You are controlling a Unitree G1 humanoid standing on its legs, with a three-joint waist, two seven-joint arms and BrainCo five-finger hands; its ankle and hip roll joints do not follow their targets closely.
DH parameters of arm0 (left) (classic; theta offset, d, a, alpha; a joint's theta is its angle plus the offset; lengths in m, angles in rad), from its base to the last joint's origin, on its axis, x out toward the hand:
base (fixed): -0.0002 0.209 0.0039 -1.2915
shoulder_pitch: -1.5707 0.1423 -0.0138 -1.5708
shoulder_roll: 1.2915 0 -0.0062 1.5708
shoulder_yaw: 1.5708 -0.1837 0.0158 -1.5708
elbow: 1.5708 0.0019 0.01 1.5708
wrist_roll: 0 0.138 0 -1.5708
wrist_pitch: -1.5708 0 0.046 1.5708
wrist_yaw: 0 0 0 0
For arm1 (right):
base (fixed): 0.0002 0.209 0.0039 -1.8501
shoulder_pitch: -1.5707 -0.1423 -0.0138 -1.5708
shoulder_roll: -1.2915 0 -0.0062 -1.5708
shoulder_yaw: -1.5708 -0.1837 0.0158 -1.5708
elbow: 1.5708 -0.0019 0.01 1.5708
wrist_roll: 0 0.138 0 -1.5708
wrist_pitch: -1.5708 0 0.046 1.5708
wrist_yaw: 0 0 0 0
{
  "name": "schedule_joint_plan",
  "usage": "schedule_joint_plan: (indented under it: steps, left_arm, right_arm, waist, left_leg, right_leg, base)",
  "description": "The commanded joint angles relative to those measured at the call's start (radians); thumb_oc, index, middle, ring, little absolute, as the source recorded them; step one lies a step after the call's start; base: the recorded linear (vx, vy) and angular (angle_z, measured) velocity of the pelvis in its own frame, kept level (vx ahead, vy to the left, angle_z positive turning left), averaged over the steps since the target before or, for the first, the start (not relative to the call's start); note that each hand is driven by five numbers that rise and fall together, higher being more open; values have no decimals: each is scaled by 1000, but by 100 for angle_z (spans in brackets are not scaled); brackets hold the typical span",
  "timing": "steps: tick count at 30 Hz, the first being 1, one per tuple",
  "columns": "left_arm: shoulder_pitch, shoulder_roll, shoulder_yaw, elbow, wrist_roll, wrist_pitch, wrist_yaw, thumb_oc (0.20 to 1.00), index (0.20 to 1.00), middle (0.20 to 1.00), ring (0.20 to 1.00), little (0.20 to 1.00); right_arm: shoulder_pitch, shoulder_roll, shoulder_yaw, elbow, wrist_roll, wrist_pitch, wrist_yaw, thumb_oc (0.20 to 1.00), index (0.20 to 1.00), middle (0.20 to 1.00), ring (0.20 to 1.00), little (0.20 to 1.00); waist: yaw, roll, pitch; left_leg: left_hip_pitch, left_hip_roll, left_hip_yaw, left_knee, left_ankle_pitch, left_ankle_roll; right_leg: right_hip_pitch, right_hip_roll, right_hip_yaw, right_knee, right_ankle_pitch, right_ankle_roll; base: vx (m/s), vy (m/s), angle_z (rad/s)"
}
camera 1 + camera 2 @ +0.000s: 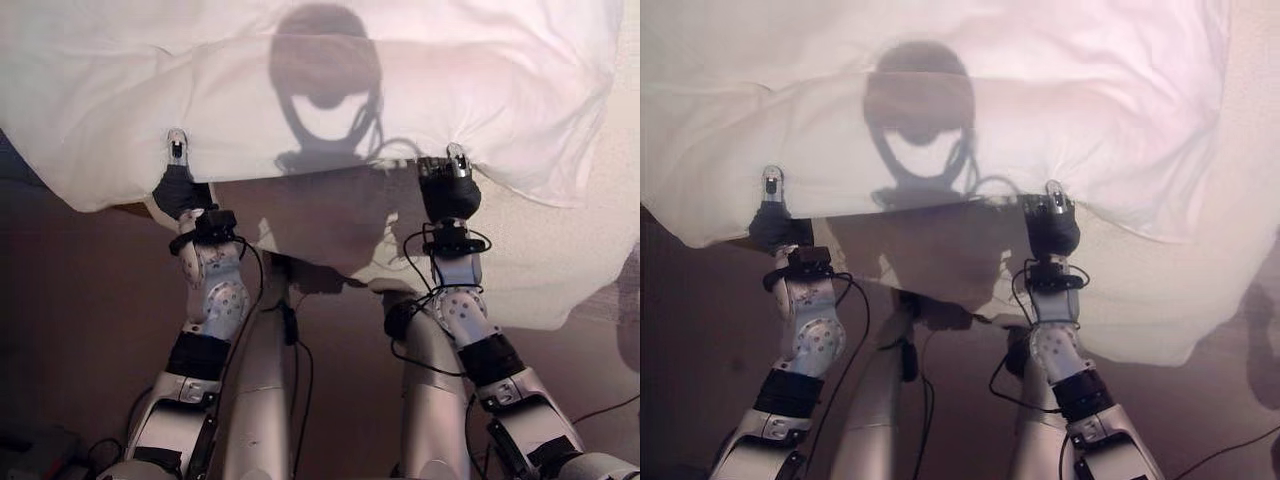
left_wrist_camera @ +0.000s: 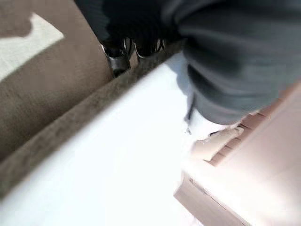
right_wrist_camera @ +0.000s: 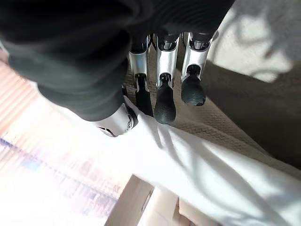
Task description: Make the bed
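A white duvet [image 1: 330,90] spreads wide across the bed, its near hem raised off the pale under-sheet [image 1: 560,260] and hanging between the robot's two hands, with the brown carpet [image 1: 70,300] below. The cover looks light, soft and limp: it puckers at each pinch point and sags between them, so it is likely to drape and slide rather than hold a shape, and the hem, gripped at two well-spaced points as here, seems the sensible place to take it. The left hand [image 1: 178,150] grips the hem toward the bed's left side, thumb on top and fingers tucked beneath; the right hand [image 1: 448,172] holds it further right in the same manner. The head views give the full spread of the cover and the spacing of the two grips. The right wrist view adds what they hide: dark-tipped fingers [image 3: 164,101] curled under the fold, the thumb pressing the cloth from the other side. The left wrist view shows its fingers [image 2: 117,59] at the cloth's edge above the shadowed under-sheet, and a wooden bed frame [image 2: 235,188] just beside the hem.
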Motion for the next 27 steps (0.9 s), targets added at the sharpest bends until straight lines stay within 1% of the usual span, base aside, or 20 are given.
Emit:
schedule_joint_plan:
  steps: [1, 3, 6, 7, 8, 10, 12, 14, 15, 16, 18, 19, 20, 21, 22, 23, 24, 25, 26, 27]
  left_arm:
    - [55, 101, 244, -51, -27, -99, -1, 200, 200, 200, 200, 200]
    - [93, 110, 274, -20, -38, -94, -25, 200, 200, 200, 200, 200]
    - [94, 118, 284, -18, -54, -96, -36, 200, 200, 200, 200, 200]
    - [96, 129, 296, -20, -64, -94, -40, 200, 200, 200, 200, 200]
    - [94, 154, 307, -23, -66, -88, -43, 200, 200, 200, 200, 200]
    - [85, 179, 301, -38, -37, -68, -34, 200, 200, 200, 200, 200]
    - [119, 172, 288, -54, -20, -40, -78, 200, 200, 200, 200, 200]
    - [147, 168, 283, -58, -1, -15, -103, 200, 200, 200, 200, 200]
    - [159, 173, 265, -53, 7, 3, -131, 200, 200, 200, 200, 200]
    - [186, 188, 265, -41, 26, 17, -151, 200, 200, 200, 200, 200]
    - [233, 207, 276, -50, 53, 38, -168, 200, 200, 200, 200, 200]
    - [249, 206, 278, -66, 65, 48, -175, 200, 200, 200, 200, 200]
    - [291, 220, 293, -68, 78, 68, -193, 200, 200, 200, 200, 200]
    - [294, 220, 294, -69, 77, 69, -195, 200, 200, 200, 200, 200]
    - [319, 226, 303, -73, 85, 73, -202, 200, 200, 200, 200, 200]
    - [374, 229, 326, -74, 82, 81, -218, 200, 200, 200, 200, 200]
    - [398, 232, 340, -76, 80, 86, -231, 200, 200, 200, 200, 200]
    - [401, 233, 341, -78, 79, 86, -232, 200, 200, 200, 200, 200]
    - [467, 211, 362, -92, 86, 94, -244, 200, 200, 200, 200, 200]
    - [471, 218, 377, -99, 94, 80, -222, 200, 200, 200, 200, 200]
  right_arm:
    - [91, -52, -174, -110, -5, -80, -1, 200, 200, 200, 200, 200]
    - [129, -76, -195, -106, -25, -70, -9, 200, 200, 200, 200, 200]
    - [150, -77, -204, -99, -30, -64, -8, 200, 200, 200, 200, 200]
    - [167, -87, -206, -86, -31, -53, -10, 200, 200, 200, 200, 200]
    - [201, -97, -217, -38, -13, -23, -7, 200, 200, 200, 200, 200]
    - [252, -104, -236, -35, -25, -1, -11, 200, 200, 200, 200, 200]
    - [289, -106, -264, -14, -55, 13, -23, 200, 200, 200, 200, 200]
    - [339, -106, -314, -37, -78, 17, -40, 200, 200, 200, 200, 200]
    - [347, -94, -328, -41, -91, 17, -39, 200, 200, 200, 200, 200]
    - [347, -87, -327, -35, -103, 17, -40, 200, 200, 200, 200, 200]
    - [351, -68, -325, -30, -118, 14, -49, 200, 200, 200, 200, 200]
    - [349, -55, -329, -20, -119, 16, -45, 200, 200, 200, 200, 200]
    - [358, -54, -327, -3, -128, 30, -30, 200, 200, 200, 200, 200]
    - [360, -54, -326, -3, -128, 29, -29, 200, 200, 200, 200, 200]
    - [359, -54, -327, 7, -136, 41, -22, 200, 200, 200, 200, 200]
    - [358, -49, -310, 30, -142, 59, -5, 200, 200, 200, 200, 200]
    - [358, -47, -301, 42, -146, 69, 5, 200, 200, 200, 200, 200]
    - [359, -46, -300, 43, -146, 69, 6, 200, 200, 200, 200, 200]
    - [376, -34, -294, 57, -145, 81, 25, 200, 200, 200, 200, 200]
    - [382, -29, -276, 64, -147, 73, 33, 200, 200, 200, 200, 200]
  waist:
    - [15, 8, -33]
    - [18, -3, -33]
    - [28, -30, -33]
    - [31, -43, -33]
    - [41, -54, -33]
    - [39, -55, -33]
    - [43, -31, -57]
    - [28, -31, -83]
    - [20, -25, -98]
    - [23, -13, -110]
    - [45, 7, -146]
    - [42, 16, -162]
    - [45, 18, -179]
    - [46, 15, -180]
    - [58, 16, -205]
    - [87, 8, -251]
    - [107, -9, -277]
    - [111, -9, -277]
    - [149, -20, -318]
    - [187, -27, -338]
  left_leg:
    - [121, 11, -13, 75, -140, -35]
    - [203, 11, -13, 126, -179, -44]
    - [232, -3, -71, 151, -173, -55]
    - [255, 36, -119, 123, -149, -85]
    - [326, 118, -166, 2, -84, -119]
    - [368, 177, -182, -76, -14, -142]
    - [439, 137, -173, -76, -70, -149]
    - [410, 71, -120, 15, -119, -136]
    - [393, 40, -106, 73, -156, -116]
    - [401, 9, -79, 97, -182, -84]
    - [462, -29, 10, 103, -235, -21]
    - [483, -49, 34, 86, -222, 4]
    - [513, -73, 65, 33, -176, 35]
    - [516, -74, 68, 26, -173, 35]
    - [545, -87, 88, -19, -157, 43]
    - [583, -118, 142, -79, -131, 61]
    - [592, -132, 172, -99, -119, 60]
    - [598, -130, 177, -103, -119, 58]
    - [591, -148, 204, -120, -95, 51]
    - [579, -130, 214, -128, -69, 30]
  right_leg:
    - [65, -7, 21, -11, 126, 102]
    - [161, -8, 12, -35, 139, 104]
    - [233, 2, 11, -103, 192, 90]
    - [280, 3, 14, -135, 195, 96]
    - [363, -13, 20, -162, 190, 116]
    - [446, -48, 29, -170, 195, 130]
    - [508, -112, 31, -180, 248, 146]
    - [556, -194, 29, -234, 414, 152]
    - [567, -227, 17, -251, 446, 152]
    - [560, -246, -5, -225, 445, 152]
    - [594, -235, -74, -52, 343, 141]
    - [601, -194, -79, 26, 319, 135]
    - [584, -116, -91, 115, 266, 107]
    - [581, -118, -87, 118, 264, 107]
    - [587, -70, -117, 145, 246, 113]
    - [643, 37, -184, 178, 213, 134]
    - [685, 80, -191, 131, 203, 142]
    - [689, 85, -187, 123, 206, 142]
    - [734, 153, -155, 27, 157, 132]
    - [778, 204, -115, -147, 13, 52]
  base:
    - [72, -54, 3]
    - [42, -21, 1]
    - [-18, 48, -2]
    - [112, 234, -1]
    - [162, 401, 1]
    - [155, 537, 21]
    - [124, 611, 18]
    - [66, 515, -6]
    - [64, 562, 13]
    - [153, 719, 36]
    - [157, 801, 12]
    - [17, 802, -36]
    - [-27, 546, -32]
    - [-17, 449, -26]
    - [40, 474, -22]
    - [40, 567, -41]
    - [17, 394, -66]
    - [-75, 236, -81]
    - [-144, 105, -100]
    - [-151, 174, -102]
